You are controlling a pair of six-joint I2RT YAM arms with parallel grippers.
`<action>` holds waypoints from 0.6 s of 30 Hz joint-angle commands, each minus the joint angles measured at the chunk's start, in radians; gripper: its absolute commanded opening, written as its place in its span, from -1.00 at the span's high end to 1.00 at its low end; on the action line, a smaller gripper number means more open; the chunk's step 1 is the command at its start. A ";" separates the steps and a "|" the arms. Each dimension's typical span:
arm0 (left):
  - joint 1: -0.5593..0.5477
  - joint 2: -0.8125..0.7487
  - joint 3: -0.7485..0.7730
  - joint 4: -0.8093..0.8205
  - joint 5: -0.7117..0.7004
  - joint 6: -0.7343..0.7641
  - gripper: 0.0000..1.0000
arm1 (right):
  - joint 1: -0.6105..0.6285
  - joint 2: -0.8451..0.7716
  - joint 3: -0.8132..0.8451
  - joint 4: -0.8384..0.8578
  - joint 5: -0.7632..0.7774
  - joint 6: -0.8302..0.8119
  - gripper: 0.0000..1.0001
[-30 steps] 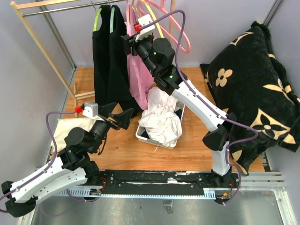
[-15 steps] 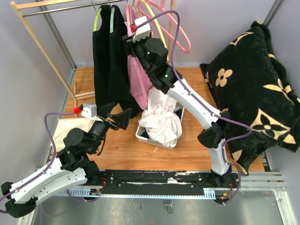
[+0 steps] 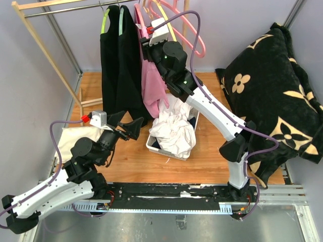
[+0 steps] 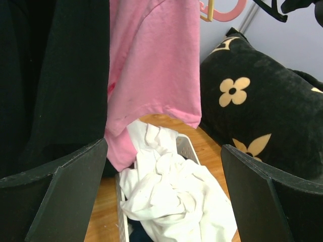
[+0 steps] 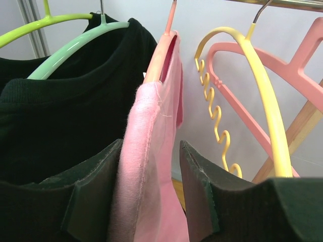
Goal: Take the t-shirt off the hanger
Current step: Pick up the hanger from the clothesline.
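Two arms: right one is raised to the rail (image 3: 65,9), left one is low beside the basket (image 3: 151,144).
Task item: pink t-shirt (image 3: 151,85) is on its salmon hanger (image 5: 162,55), hung between the black garments (image 3: 116,65) and a bare yellow hanger (image 5: 257,75). Its hem dangles just above the white laundry (image 3: 174,128) heaped in the basket.
Right gripper (image 5: 151,146): at the shirt's shoulder, one finger on each side of the folded seam, gap narrow. Fabric fills most of that gap. Cannot tell whether the pads actually pinch it or merely straddle it.
Left gripper (image 3: 128,126): spread wide with nothing in it, aimed up at the lower half of the shirt and well short of the cloth.
Step in hand: judged to be securing the shoulder, the start of working the shirt off. The collar sits on the hanger and neither shoulder is free.
Next move: likely a brief pinch on the seam, then a release and a small shift along the shoulder. The hanger swings freely on its hook, so any later pull wants to be slow, or the left gripper could take the hem to steady things.
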 commanded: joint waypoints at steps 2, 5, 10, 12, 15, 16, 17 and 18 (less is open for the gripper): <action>-0.007 0.008 -0.007 0.041 -0.001 0.004 -0.99 | -0.013 -0.061 -0.025 0.018 0.027 -0.019 0.12; -0.007 0.011 -0.006 0.045 0.001 0.002 -0.99 | -0.018 -0.067 -0.025 0.013 0.026 -0.021 0.26; -0.007 0.012 -0.007 0.045 0.004 0.001 -0.99 | -0.021 -0.076 -0.035 0.010 0.030 -0.023 0.44; -0.007 0.011 -0.003 0.044 0.004 0.000 -0.99 | -0.025 -0.081 -0.044 0.019 0.023 -0.029 0.51; -0.007 0.011 0.000 0.042 0.004 0.002 -0.99 | -0.029 -0.099 -0.076 0.050 -0.001 -0.044 0.65; -0.007 0.011 0.000 0.042 0.004 0.003 -0.99 | -0.031 -0.107 -0.092 0.062 -0.008 -0.046 0.67; -0.007 0.012 0.001 0.042 0.004 0.004 -0.99 | -0.034 -0.116 -0.106 0.068 -0.014 -0.047 0.67; -0.007 0.012 0.000 0.043 0.004 0.003 -0.99 | -0.038 -0.124 -0.113 0.060 -0.016 -0.038 0.60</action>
